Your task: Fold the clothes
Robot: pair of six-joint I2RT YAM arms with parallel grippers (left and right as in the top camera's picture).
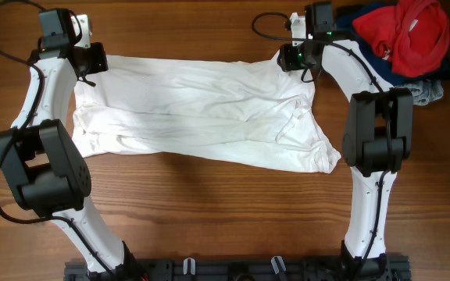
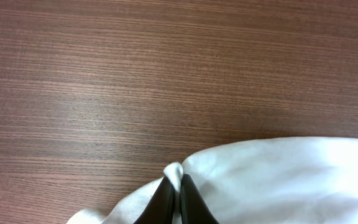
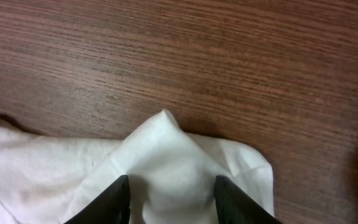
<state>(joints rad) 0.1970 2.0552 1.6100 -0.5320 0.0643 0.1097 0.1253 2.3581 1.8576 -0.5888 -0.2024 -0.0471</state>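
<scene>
The white T-shirt (image 1: 201,109) lies spread out on the bench (image 1: 209,203). At its 10 o'clock corner the left fingers (image 2: 163,202) pinch a fold. At its 2 o'clock corner the right fingers (image 3: 114,199) stand spread astride a fabric peak.

The T-shirt (image 1: 201,109) is plain white all over, with only soft grey shading in its creases. In the wrist views its cloth looks slightly creamy. The desk (image 1: 209,218) is warm reddish-brown wood, streaked with fine darker grain lines. The left arm (image 1: 33,94) and the right arm (image 1: 350,66) have white shells with black joint housings, and a small green light (image 1: 295,56) glows on the right one. The left pincer (image 2: 176,190) and the right pincer (image 3: 171,186) are black. The red garment (image 1: 412,35) is bright red, the navy garment (image 1: 383,53) dark blue, the grey garment (image 1: 432,92) mottled grey. The rail (image 1: 233,269) is black.
</scene>
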